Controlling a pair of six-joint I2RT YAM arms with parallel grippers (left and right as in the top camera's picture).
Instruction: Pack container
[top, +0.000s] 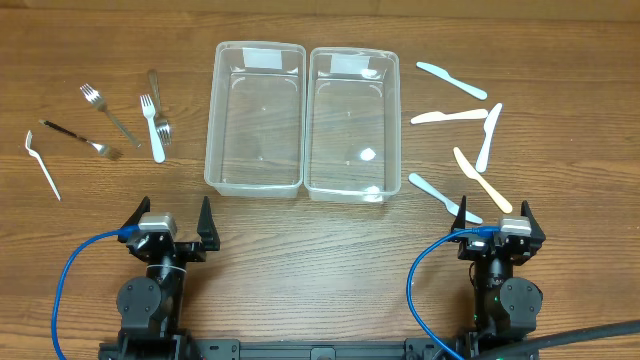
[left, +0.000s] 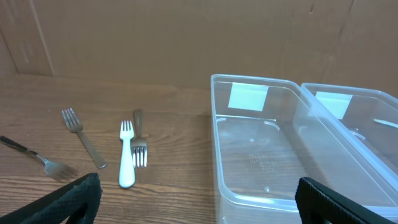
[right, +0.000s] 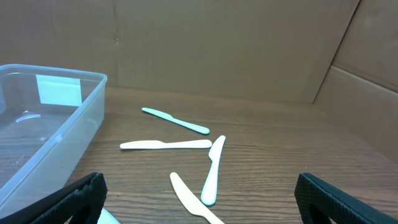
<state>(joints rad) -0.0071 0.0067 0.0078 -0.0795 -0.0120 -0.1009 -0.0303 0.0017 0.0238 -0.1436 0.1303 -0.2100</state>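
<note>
Two clear containers sit side by side mid table, both hands gaping open & empty near its front edge, left hand nearer the forks (long axes mostly pointing away), right hand nearly on the knives; only overhead shows both piles tbh.

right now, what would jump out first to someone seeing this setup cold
Two clear plastic tubs sit side by side in the middle, the left container and the right container, and both look empty. The forks lie scattered to their left and the plastic knives to their right. At the near edge, the left gripper and right gripper stand open, holding nothing.
</note>
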